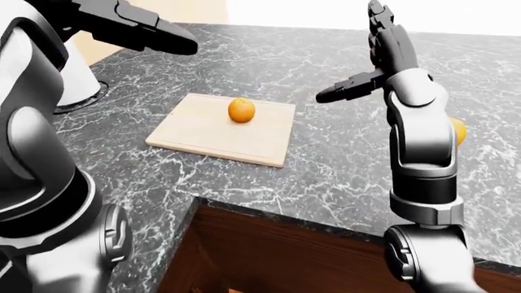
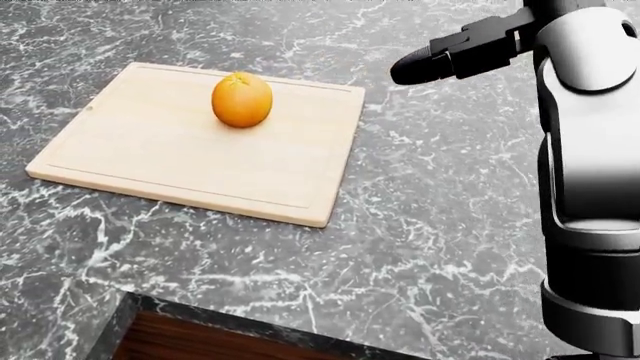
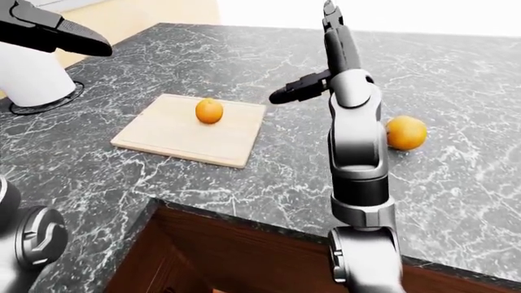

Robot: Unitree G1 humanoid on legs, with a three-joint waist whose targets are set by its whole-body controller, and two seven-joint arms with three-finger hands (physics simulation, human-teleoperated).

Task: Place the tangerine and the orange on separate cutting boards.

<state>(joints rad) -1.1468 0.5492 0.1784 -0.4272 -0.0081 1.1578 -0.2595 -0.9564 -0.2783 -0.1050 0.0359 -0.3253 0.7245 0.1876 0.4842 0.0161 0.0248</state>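
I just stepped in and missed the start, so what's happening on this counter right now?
A humanoid robot is at a counter with two citrus fruits and a cutting board. The smaller fruit sits on the wooden cutting board. The larger fruit lies on the bare marble counter, to the right of the board. The right hand is raised between them, fingers open, holding nothing. The left hand is lifted at the upper left, also empty. Only one board shows.
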